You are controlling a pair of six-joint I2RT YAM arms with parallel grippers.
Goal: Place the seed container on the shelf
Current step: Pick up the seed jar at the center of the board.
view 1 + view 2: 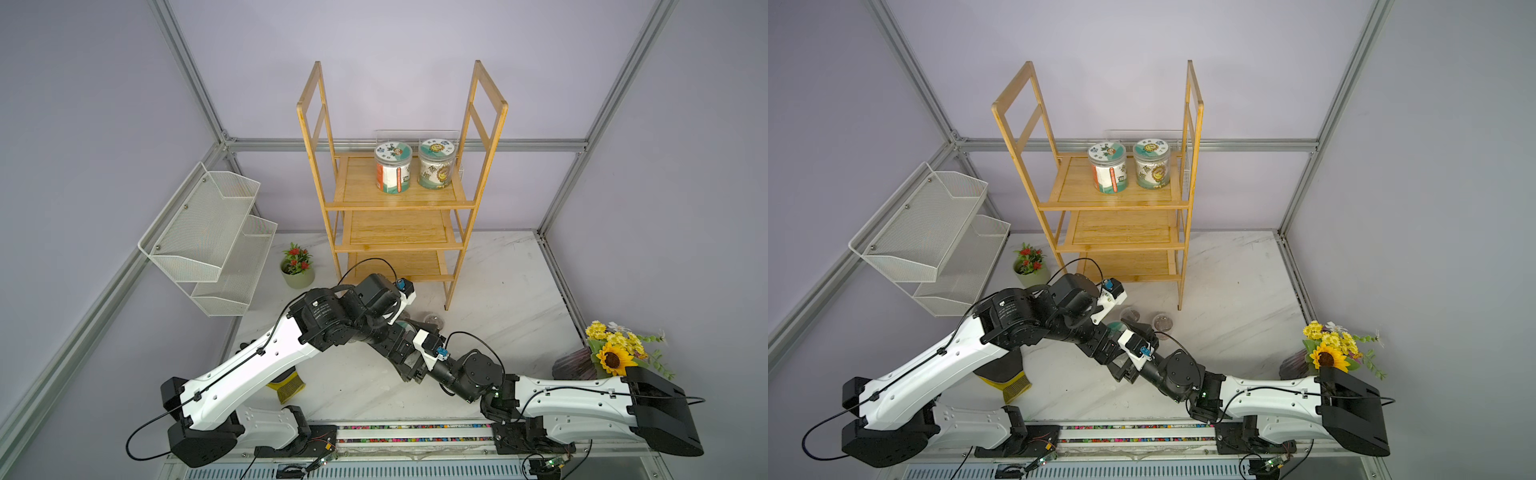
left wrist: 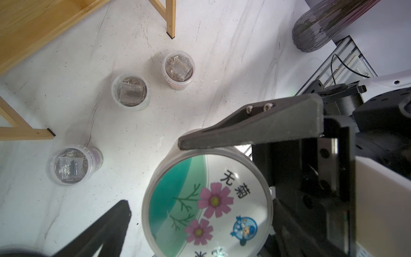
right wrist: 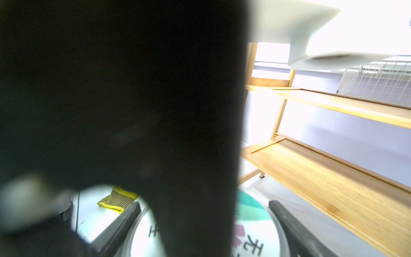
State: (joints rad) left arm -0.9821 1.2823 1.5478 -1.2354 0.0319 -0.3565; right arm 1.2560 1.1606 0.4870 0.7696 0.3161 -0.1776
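Observation:
The seed container (image 2: 206, 207) is a clear jar whose white and teal lid bears pink flowers. My left gripper (image 2: 200, 203) is open around it, and a gap shows between one finger (image 2: 111, 222) and the jar wall. My right gripper (image 3: 204, 204) is shut on the same jar (image 3: 253, 222), with a finger against each side of the lid. One right finger (image 2: 233, 131) lies along the jar's rim. In both top views the crossed arms hide the jar, except for a teal sliver (image 1: 1115, 330). The bamboo shelf (image 1: 399, 203) (image 1: 1113, 205) stands behind.
Two labelled jars (image 1: 393, 166) (image 1: 436, 164) stand on the shelf's top tier. Three small clear cups (image 2: 130, 91) (image 2: 178, 69) (image 2: 71, 165) sit near the shelf's legs. There is a white mesh basket (image 1: 208, 232), a potted plant (image 1: 297, 268), a sunflower vase (image 1: 615, 357) and a yellow item (image 1: 286, 384).

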